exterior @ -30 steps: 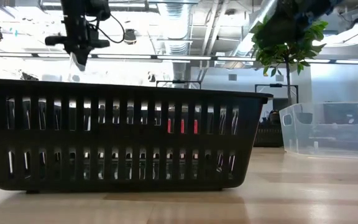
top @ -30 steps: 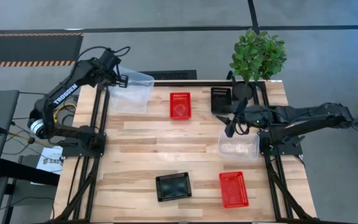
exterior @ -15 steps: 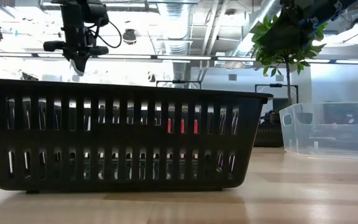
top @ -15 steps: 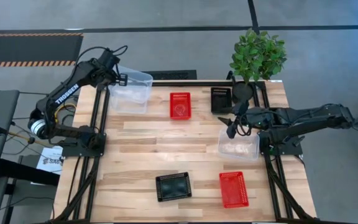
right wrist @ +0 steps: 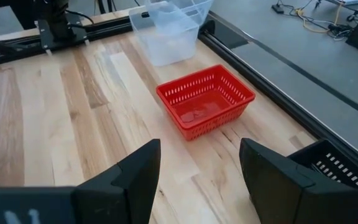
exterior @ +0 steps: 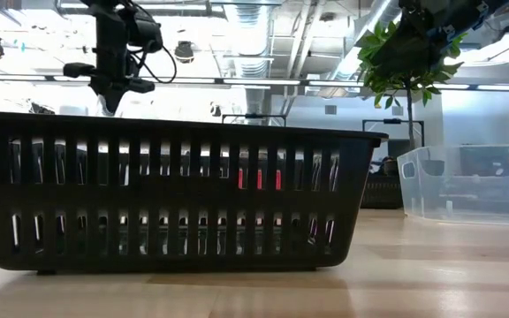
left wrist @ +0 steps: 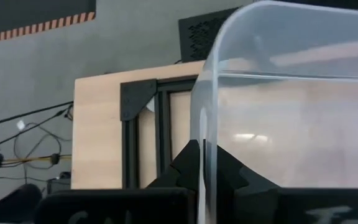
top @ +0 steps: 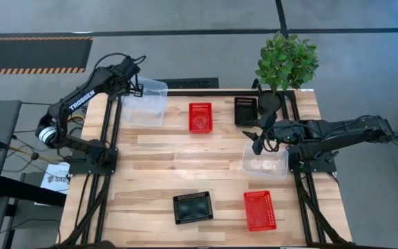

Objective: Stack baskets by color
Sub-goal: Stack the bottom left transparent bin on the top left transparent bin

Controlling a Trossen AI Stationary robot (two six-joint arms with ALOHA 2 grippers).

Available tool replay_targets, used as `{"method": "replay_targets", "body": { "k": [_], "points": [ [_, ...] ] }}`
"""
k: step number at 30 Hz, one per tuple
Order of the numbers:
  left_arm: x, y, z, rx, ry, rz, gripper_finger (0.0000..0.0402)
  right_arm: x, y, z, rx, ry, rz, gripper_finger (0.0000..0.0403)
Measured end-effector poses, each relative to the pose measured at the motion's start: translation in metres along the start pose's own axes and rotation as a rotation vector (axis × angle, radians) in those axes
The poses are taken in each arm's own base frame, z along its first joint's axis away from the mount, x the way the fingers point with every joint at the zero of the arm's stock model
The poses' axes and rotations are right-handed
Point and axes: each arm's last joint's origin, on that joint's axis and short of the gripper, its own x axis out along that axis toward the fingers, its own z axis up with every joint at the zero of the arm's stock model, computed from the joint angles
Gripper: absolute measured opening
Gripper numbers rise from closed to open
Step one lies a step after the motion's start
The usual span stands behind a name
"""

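A wooden surface was seen from above, with baskets scattered over it and a potted plant at the far right corner.
The left claw was clamped shut on the rim of a clear basket, held at the far left corner. The right claw was spread wide and empty above a second clear basket on the right. Red baskets and black baskets were set apart, far and near.

Wooden table carries red, black, clear baskets.
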Motion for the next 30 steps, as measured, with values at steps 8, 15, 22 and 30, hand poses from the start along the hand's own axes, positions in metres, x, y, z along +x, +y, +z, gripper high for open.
{"method": "replay_targets", "body": {
  "k": [8, 15, 22, 30],
  "points": [
    [0.0019, -0.0005, -0.0024, 0.052, 0.040, -0.003, 0.0000, 0.0001, 0.0001, 0.0012, -0.002, -0.010, 0.001, 0.0240],
    [0.0024, -0.0006, -0.0029, 0.055, 0.071, -0.053, 0.0000, 0.0000, 0.0003, 0.0020, 0.001, -0.017, 0.003, 0.0240],
    [0.0028, 0.0001, -0.0026, 0.049, 0.074, -0.058, 0.0000, 0.0000, 0.0004, 0.0025, 0.004, -0.022, 0.005, 0.0240],
    [0.0029, 0.0000, -0.0024, 0.038, 0.073, -0.058, 0.0042, 0.0000, 0.0004, 0.0024, 0.004, -0.021, 0.005, 0.0240]
  ]
}}
